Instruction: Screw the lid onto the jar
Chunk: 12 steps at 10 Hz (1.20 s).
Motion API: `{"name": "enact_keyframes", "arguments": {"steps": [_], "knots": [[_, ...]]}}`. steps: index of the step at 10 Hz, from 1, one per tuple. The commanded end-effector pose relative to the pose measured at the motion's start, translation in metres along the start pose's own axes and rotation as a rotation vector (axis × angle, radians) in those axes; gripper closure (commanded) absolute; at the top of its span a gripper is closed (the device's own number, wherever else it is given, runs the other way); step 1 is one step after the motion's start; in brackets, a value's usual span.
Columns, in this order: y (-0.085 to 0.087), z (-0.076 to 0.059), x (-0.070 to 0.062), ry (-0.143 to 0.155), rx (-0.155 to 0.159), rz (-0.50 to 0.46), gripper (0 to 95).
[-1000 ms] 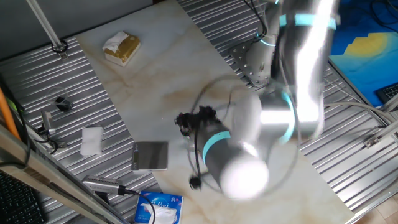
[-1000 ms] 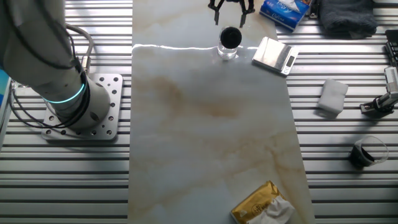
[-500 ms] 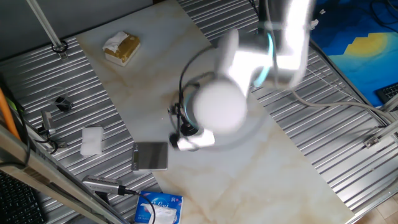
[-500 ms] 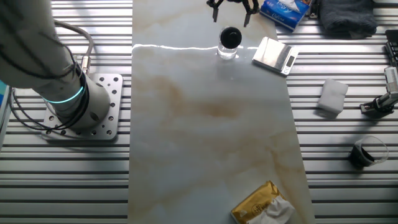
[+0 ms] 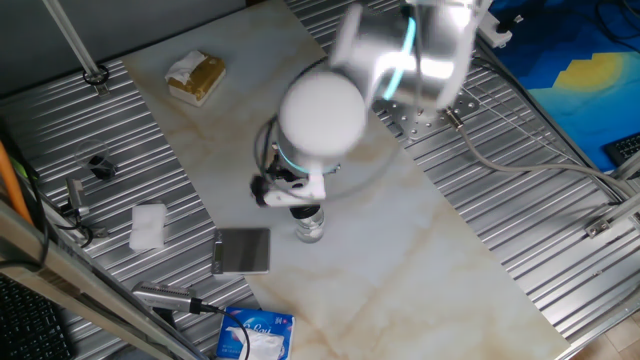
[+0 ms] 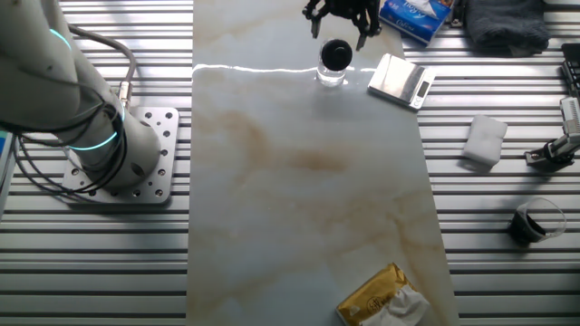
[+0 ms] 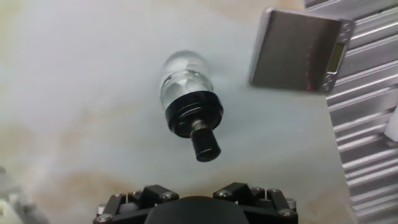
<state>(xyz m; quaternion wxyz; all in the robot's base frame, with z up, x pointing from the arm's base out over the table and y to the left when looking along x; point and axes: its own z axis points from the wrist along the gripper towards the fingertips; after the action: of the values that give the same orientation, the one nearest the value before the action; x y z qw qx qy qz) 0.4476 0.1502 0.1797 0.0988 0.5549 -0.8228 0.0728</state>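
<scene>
So the jar (image 7: 181, 76) stands on the pale marble worktop (image 7: 81, 93) with the black lid (image 7: 193, 115) sitting on top, a small stub poking out of it. A grey square plate (image 7: 297, 50) sits by the worktop's right edge, near the jar but not touching.

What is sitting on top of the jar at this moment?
The black lid sits on the jar, with a short stub standing up from its middle. The gripper is off it. The jar's rim and any thread are covered by the lid, so how tightly it is screwed cannot be seen.
</scene>
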Motion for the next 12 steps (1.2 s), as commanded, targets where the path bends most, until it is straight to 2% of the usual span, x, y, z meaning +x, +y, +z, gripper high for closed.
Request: {"name": "enact_keyframes", "arguments": {"steps": [1, 2, 3, 4, 5, 6, 7, 8, 10, 11, 12], "knots": [[-0.002, 0.003, -0.003, -0.07, -0.034, 0.022, 19.0], [-0.002, 0.003, -0.003, -0.087, -0.045, 0.022, 0.0], [-0.001, 0.004, -0.003, -0.103, -0.053, 0.034, 0.0], [0.001, 0.008, -0.001, -0.149, -0.075, 0.066, 0.0], [0.004, 0.011, 0.0, -0.169, -0.094, 0.105, 0.0], [0.004, 0.013, 0.001, -0.174, -0.115, 0.138, 19.0], [0.003, 0.014, 0.002, -0.174, -0.121, 0.149, 19.0], [-0.001, 0.018, 0.002, -0.198, -0.147, 0.186, 19.0], [-0.006, 0.025, 0.001, -0.214, -0.209, 0.273, 19.0], [-0.007, 0.026, 0.001, -0.232, -0.244, 0.309, 19.0], [-0.008, 0.027, 0.001, -0.243, -0.267, 0.329, 19.0]]}}
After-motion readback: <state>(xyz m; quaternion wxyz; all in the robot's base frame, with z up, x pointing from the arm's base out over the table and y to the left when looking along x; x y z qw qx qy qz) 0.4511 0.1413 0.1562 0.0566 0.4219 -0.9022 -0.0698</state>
